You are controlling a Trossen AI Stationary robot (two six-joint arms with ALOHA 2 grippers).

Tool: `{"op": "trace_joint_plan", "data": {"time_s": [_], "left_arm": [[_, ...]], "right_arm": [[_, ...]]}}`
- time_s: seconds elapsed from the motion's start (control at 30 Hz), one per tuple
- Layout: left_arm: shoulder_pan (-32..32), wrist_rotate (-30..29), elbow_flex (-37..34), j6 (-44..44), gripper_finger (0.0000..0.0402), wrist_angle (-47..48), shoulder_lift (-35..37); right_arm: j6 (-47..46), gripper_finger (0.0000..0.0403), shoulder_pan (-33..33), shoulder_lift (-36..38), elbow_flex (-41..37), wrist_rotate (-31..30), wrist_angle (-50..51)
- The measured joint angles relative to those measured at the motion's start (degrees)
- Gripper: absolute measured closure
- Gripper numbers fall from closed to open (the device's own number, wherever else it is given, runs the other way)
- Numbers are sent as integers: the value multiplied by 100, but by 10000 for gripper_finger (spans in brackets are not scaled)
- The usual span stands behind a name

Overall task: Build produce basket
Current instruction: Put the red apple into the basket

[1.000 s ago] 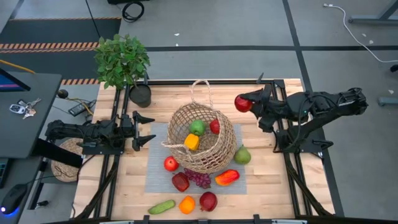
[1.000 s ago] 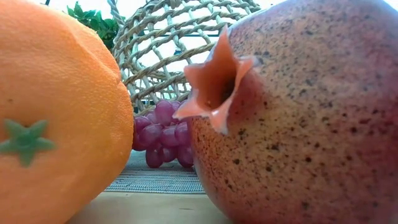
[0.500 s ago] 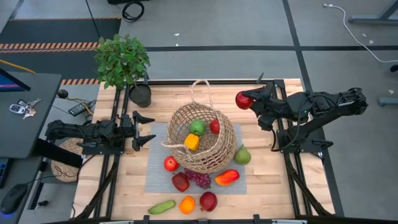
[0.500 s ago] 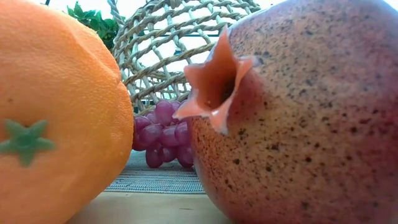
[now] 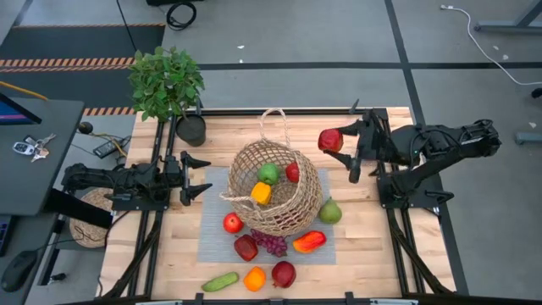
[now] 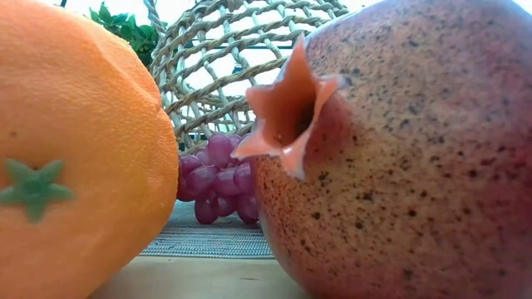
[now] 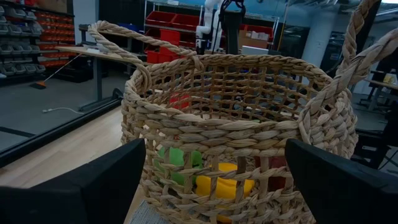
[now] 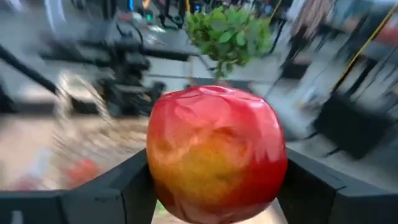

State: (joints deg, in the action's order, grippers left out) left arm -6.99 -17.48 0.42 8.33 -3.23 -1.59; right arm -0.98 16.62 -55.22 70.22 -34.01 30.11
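Note:
The tan wicker basket [image 5: 275,193] stands on a grey mat [image 5: 212,237] at the table's middle, its handle toward the far edge. A green fruit, a yellow one and a red one lie in it. My right gripper [image 5: 335,141] is shut on a red apple [image 5: 329,140], above the table just right of the basket's far rim. My left gripper [image 5: 201,178] is open and empty, level, at the basket's left. In the left wrist view the basket [image 7: 236,118] fills the space between its fingers. My right gripper pinches the red apple's two opposite sides [image 8: 155,180] between its two fingers [image 8: 124,186]. The fingers come level from the table's right. The apple is lifted clear of the table, and its top shows in the right wrist view.
Around the basket's near side lie a red apple [image 5: 232,223], a dark red fruit [image 5: 246,247], grapes [image 5: 271,243], a pepper [image 5: 309,241] and a pear [image 5: 330,212]. Near the front edge lie a cucumber [image 5: 220,281], an orange [image 5: 254,279] and a pomegranate [image 5: 283,274]. A potted plant [image 5: 167,80] stands far left.
My right gripper has turned a lot at the wrist with the red apple still held, staying close to the same spot beside the basket's far right rim.

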Motion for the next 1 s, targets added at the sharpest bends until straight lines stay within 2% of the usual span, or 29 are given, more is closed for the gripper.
{"op": "trace_joint_plan", "data": {"time_s": [0.17,0.33,0.47,0.67,0.83,1.0], "left_arm": [[0,-1,1,-1,10,1,0],[0,0,0,-3,10,1,0],[0,1,1,-3,10,1,0],[-1,-1,0,0,10,1,0],[-1,1,1,-1,10,0,-1],[-2,0,0,-2,10,-1,-1]], "right_arm": [[-1989,129,1,0,0,1083,-4],[-3295,129,2,0,-2,2173,-166],[-4266,129,2,0,-2,2793,-582],[-5913,129,7,0,-2,2919,-1467],[-6556,129,-19,0,-2,2834,-2018],[-7121,129,-28,-2,-2,2700,-1979]]}}
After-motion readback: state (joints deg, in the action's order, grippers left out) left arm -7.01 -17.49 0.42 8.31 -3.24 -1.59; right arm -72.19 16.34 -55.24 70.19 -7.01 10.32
